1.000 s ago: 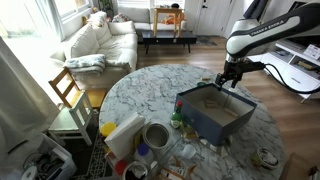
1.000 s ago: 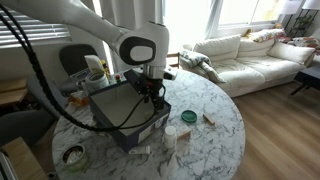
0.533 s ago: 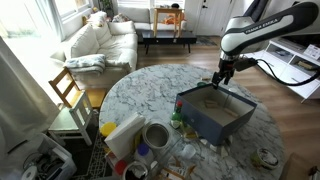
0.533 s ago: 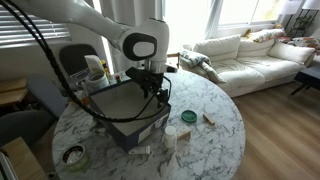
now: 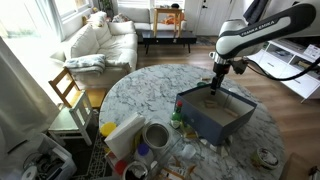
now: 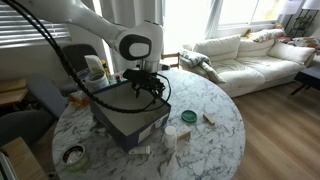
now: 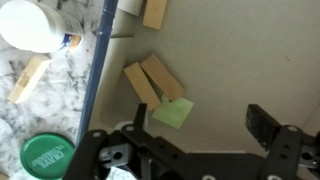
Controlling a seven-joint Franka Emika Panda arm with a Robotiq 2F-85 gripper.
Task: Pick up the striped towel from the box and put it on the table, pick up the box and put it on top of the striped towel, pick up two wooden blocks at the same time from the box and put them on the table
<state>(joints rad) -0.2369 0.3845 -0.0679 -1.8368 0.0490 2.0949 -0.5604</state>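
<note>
My tool hangs over the box, jaws spread, empty; wooden blocks (three, two of them side by side) lie inside.

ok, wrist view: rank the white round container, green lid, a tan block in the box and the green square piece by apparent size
1. white round container, even cropped by the frame
2. green lid, also cropped
3. tan block and green square piece: too close to rank; block longer, square wider

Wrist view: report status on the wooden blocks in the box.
Gripper open, over the box. Three wooden blocks on its floor, two of them side by side, not gripped. Flat green square piece close beside those two, could crowd the grasp.
</note>
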